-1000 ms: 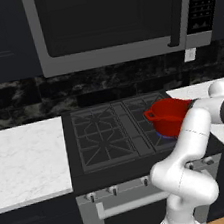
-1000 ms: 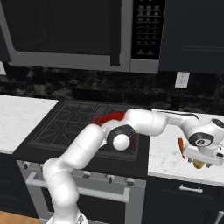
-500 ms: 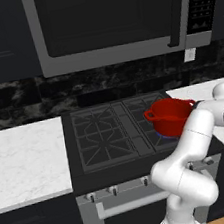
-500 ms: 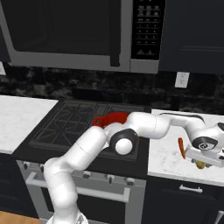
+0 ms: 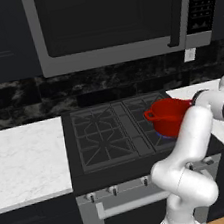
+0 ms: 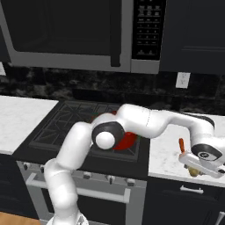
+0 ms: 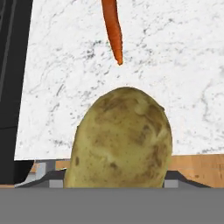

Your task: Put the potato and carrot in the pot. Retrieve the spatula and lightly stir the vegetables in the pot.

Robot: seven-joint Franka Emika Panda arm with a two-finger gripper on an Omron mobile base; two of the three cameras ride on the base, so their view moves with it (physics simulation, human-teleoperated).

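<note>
Potato [image 7: 120, 140] sits right at the gripper [image 6: 196, 169], between its jaws, which look pressed onto its sides — so it seems pinched at the right end of the bench [image 6: 169, 154]. A good lift goes straight up, with the grip kept firm on the rounded skin, before swinging left to the pot [image 5: 168, 116] on the stove. The carrot [image 7: 113, 28] lies just beyond the potato, apart from it.

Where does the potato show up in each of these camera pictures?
Left base view: I can't find it.
Right base view: the potato peeks out under the hand at the lower right, over the white counter.
Hand view: potato fills the bottom middle.
Shared landmark: the carrot lying just beyond it.
</note>
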